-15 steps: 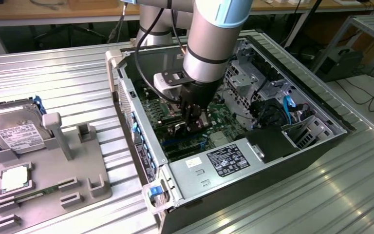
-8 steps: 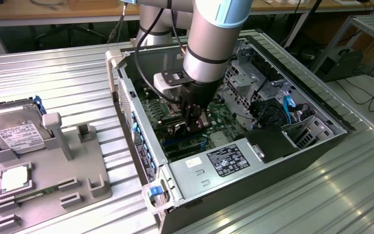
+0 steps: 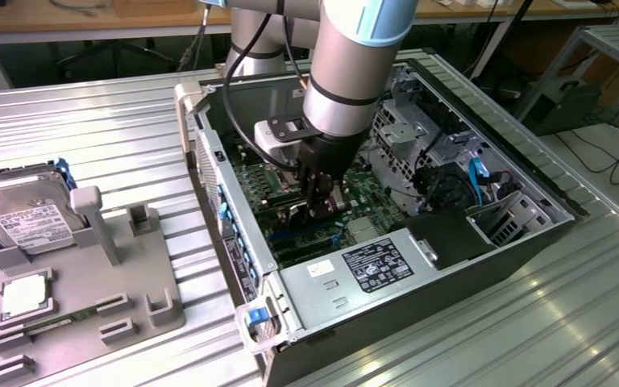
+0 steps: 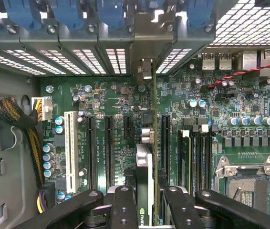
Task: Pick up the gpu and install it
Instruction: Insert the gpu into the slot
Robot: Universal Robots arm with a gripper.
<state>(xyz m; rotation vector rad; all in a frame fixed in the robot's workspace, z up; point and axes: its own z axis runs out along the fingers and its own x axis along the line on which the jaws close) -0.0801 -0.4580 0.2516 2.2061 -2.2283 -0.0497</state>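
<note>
My gripper (image 3: 318, 205) is down inside the open computer case (image 3: 525, 185), just over the green motherboard (image 3: 369, 197). In the wrist view the gripper (image 4: 144, 212) is part open around the gpu (image 4: 144, 164), a thin dark card seen edge-on with a small green logo near the black fingers (image 4: 124, 205). The card stands upright along an expansion slot line, between two long black slots (image 4: 109, 148). Its silvery bracket end (image 4: 145, 69) reaches to the case's rear slot panel (image 4: 101, 45). Whether the card's lower edge sits in the slot is hidden.
A white slot (image 4: 70, 148), memory slots (image 4: 194, 160) and the open CPU socket (image 4: 247, 183) flank the card. A braided cable bundle (image 4: 18, 114) lies by the case wall. Outside the case, a grey fixture (image 3: 126, 274) carries a hard drive (image 3: 25, 218) and a CPU chip (image 3: 25, 294).
</note>
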